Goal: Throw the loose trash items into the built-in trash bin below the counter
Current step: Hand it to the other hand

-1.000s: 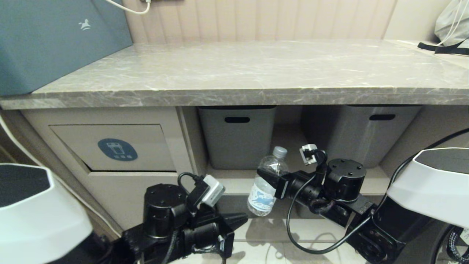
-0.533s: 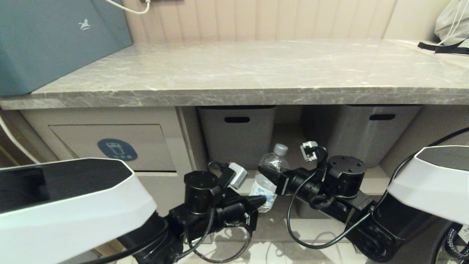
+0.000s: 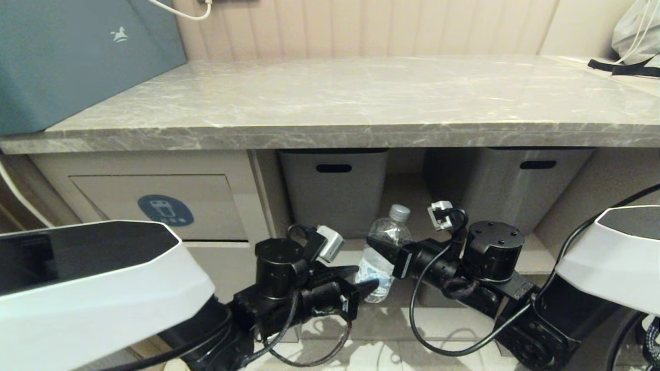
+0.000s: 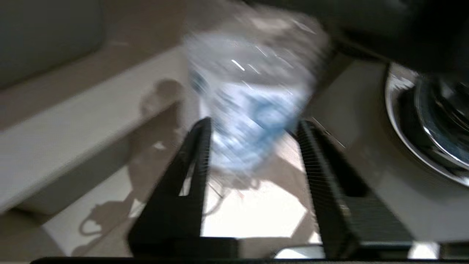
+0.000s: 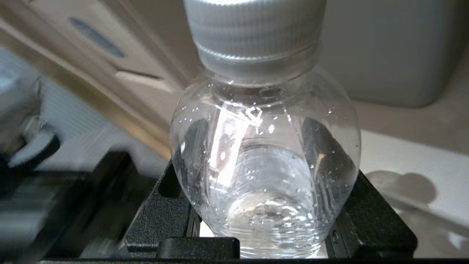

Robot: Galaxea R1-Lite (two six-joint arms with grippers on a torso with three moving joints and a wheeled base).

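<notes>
You have one counter [image 3: 340, 103] overhead, its thick front edge above one bin flap [image 3: 160, 207], shut, contents unseen, and two grey tubs [image 3: 334, 190], insides hidden. One bottle [image 3: 382, 252] hangs upright before the open shelf. Your right gripper [image 3: 382, 251] clamps its shoulder; your left gripper [image 4: 253, 146] stands spread around its labelled base, contact unclear. Floor lies just beneath.

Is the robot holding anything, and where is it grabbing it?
Yes: the right tool grips the bottle around its upper body, below the cap. The open left tool straddles its lower end.
</notes>
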